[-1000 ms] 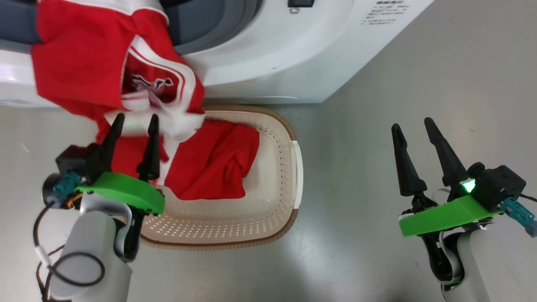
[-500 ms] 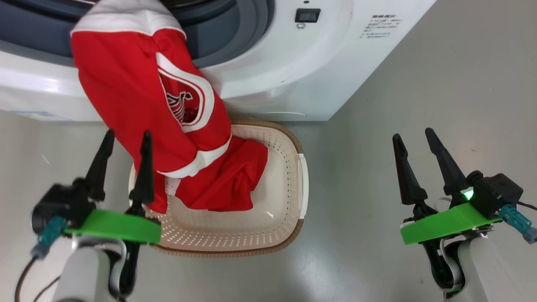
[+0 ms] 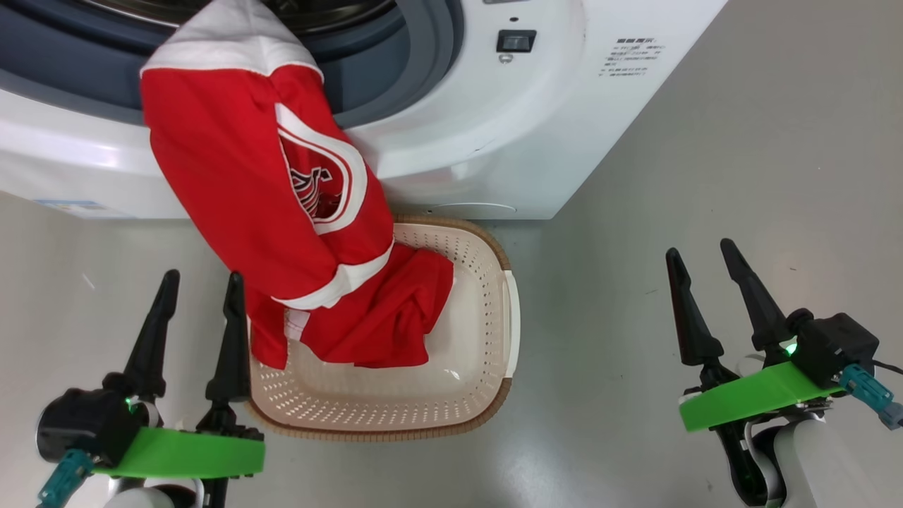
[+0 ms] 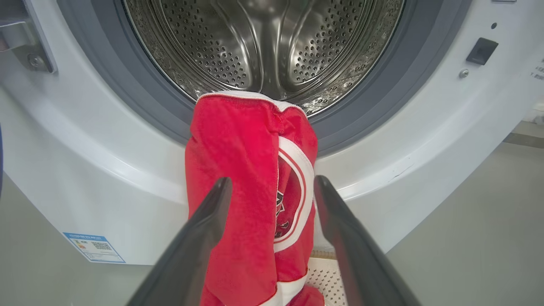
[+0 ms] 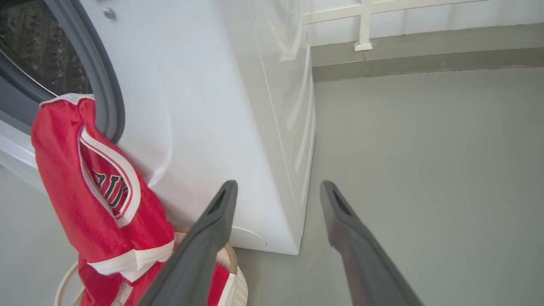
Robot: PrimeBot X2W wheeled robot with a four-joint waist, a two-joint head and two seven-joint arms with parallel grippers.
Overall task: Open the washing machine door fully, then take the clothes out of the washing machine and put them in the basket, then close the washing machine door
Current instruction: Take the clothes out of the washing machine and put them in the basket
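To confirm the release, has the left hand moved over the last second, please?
Yes: judged against the basket, the left hand has drawn back down the view and slightly left.

Smooth grey floor [image 3: 705, 176], glossy, with faint scuff marks. At its far edge a low grey kerb [image 5: 425, 51] runs below a white frame [image 5: 364, 29] with one upright post.

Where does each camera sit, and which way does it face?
Head view: on the head, looking down at the basket before the washing machine; left gripper and right gripper show.
Left wrist view: on the left wrist, facing the drum; own fingers flank the clothes.
Right wrist view: on the right wrist, facing the machine's corner and floor; own fingers show.
Shared: all show the clothes draped from the opening.
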